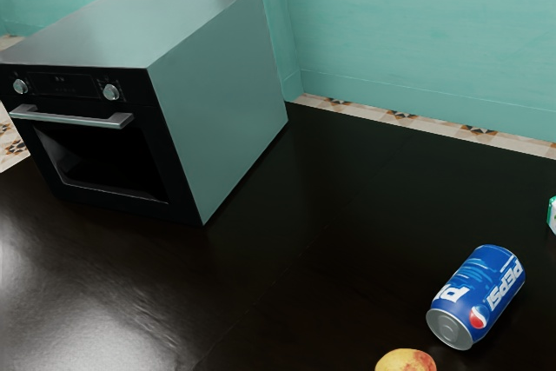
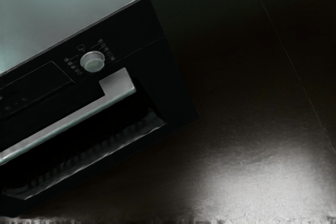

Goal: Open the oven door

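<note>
Standing at the exterior view's left, the countertop oven has its glazed oven door apparently shut, flush with the black front. Across the door's top runs the metal bar handle, below the control panel. Farther right, the round control knob sits above one end of the bar; in the wrist view that handle end lies near the same knob, so the step in hand looks like the approach to the handle. I cannot tell how the jaws stand. The next move, as I judge it, calls for lining my hand up with the bar, taking hold, then pulling out and probably down, clear of the knob. Right of the oven spreads the dark tabletop, with a red-and-yellow fruit at the lower edge and a blue Pepsi can on its side, both well apart from the door
</note>
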Robot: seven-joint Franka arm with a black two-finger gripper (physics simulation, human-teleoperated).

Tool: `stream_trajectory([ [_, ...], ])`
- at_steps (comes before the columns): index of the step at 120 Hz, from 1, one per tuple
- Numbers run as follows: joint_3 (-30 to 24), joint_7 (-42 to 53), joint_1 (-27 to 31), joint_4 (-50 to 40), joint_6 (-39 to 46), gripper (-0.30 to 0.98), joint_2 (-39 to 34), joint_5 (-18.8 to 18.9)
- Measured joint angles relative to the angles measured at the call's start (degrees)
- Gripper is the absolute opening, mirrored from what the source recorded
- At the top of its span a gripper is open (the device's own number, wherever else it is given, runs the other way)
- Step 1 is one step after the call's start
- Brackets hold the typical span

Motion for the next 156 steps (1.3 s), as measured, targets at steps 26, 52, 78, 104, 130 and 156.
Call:
stream_trajectory([
  [26,13.55,16.60,9.09,-26.74,18.47,0.69,-21.78,1.13],
  [52,20.33,31.05,9.84,-30.41,28.88,0.69,-18.07,2.93],
  [78,16.83,32.37,9.21,-18.39,30.27,0.69,2.78,11.18],
  [104,19.16,32.51,7.92,-11.01,30.07,0.69,13.22,8.63],
  [130,20.45,34.26,7.72,-7.51,32.37,0.69,19.81,3.61],
  [156,21.22,36.42,7.69,-4.15,35.05,0.69,25.69,-1.33],
])
